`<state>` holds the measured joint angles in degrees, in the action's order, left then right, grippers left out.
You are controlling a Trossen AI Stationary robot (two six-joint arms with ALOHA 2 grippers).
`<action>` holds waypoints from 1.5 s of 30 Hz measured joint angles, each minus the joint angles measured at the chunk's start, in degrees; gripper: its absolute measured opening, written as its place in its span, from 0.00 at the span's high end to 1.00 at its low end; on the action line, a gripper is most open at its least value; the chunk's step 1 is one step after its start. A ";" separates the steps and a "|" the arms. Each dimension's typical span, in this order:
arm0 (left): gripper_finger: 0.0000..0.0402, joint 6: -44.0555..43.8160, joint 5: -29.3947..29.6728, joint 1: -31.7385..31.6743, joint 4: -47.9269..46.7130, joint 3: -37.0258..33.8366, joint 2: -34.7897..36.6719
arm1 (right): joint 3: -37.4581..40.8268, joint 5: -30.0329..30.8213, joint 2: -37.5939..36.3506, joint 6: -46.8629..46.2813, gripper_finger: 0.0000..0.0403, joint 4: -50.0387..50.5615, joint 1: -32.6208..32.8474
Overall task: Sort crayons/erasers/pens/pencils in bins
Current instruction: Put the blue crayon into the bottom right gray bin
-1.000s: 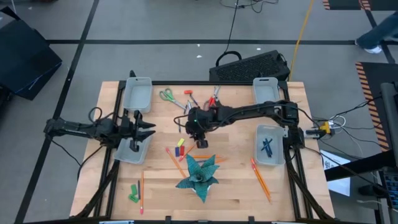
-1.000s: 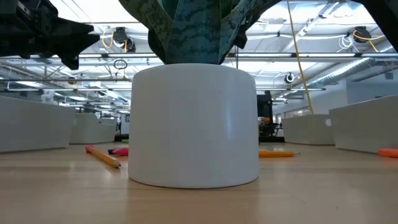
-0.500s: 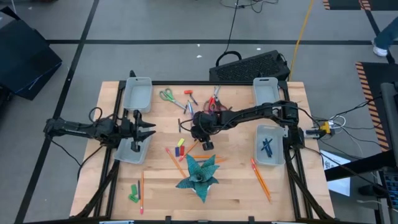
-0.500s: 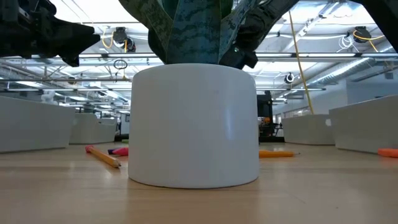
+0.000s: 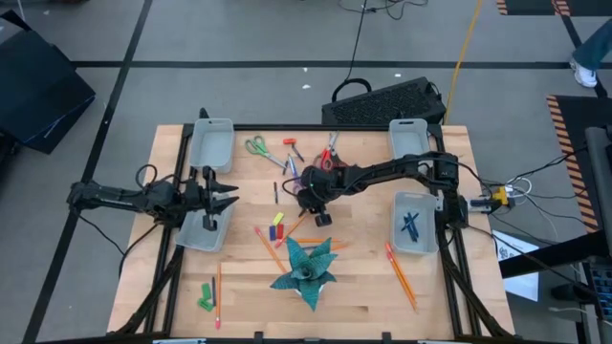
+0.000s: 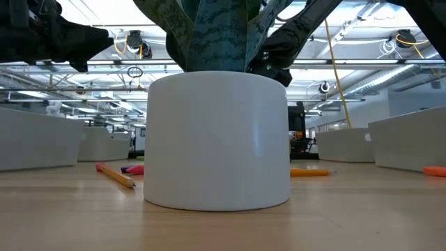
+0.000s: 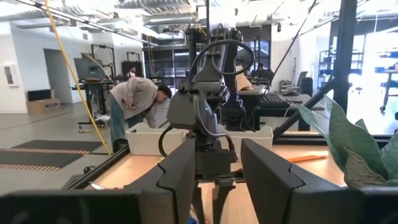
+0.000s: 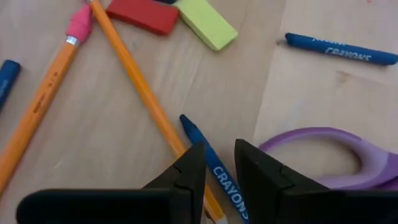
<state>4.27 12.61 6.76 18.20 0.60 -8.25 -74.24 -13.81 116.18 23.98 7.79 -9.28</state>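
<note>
Bins [image 5: 212,143]: four on the table [image 5: 363,277], mostly unfilled. Only the near-right one [image 5: 415,224] held dark blue sticks; the rest looked empty. Most items were loose: orange pencils [image 5: 402,273], erasers, scissors [image 5: 256,146] mid-table around the plant [image 5: 306,269]. Right gripper [image 5: 316,205] hovered low over a blue crayon [image 8: 219,172] lying against a pencil [image 8: 137,85], fingers narrowly parted, gripping nothing. Left gripper [image 5: 222,196] waited by the left bins, fingers apart, empty. Early stage, I'd say.
</note>
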 joint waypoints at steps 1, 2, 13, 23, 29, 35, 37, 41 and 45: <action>0.67 0.00 0.03 0.00 0.00 0.00 0.00 | 0.00 -0.05 0.00 0.54 0.81 0.05 0.00; 0.67 0.00 0.03 0.00 0.00 0.00 0.00 | 0.00 -0.03 0.03 1.14 0.81 0.12 0.01; 0.67 -0.50 0.05 0.00 -0.78 0.00 0.00 | -0.04 0.07 1.70 4.39 0.81 0.48 0.35; 0.67 -0.48 0.05 0.00 -1.77 0.00 0.00 | -0.26 6.26 1.58 1.24 0.84 5.93 1.38; 0.67 -0.48 0.05 0.00 -1.75 0.00 0.00 | -0.20 11.19 1.55 1.07 0.90 10.32 3.52; 0.67 -0.46 0.05 0.00 -1.66 0.00 0.00 | -0.11 14.01 1.62 1.32 0.93 12.25 5.06; 0.67 -0.46 0.05 0.00 -1.64 0.00 0.00 | -0.11 15.07 1.62 2.40 0.93 12.33 5.40; 0.67 -0.38 1.02 0.00 -1.64 0.00 0.00 | -0.07 15.80 1.42 2.12 0.93 11.65 5.97; 0.67 -0.07 1.45 0.00 -1.64 0.00 0.00 | 0.06 16.24 -0.48 0.08 0.93 10.54 6.74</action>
<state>4.21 14.06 6.76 16.56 0.60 -8.25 -74.17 2.42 115.70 24.06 18.34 -2.53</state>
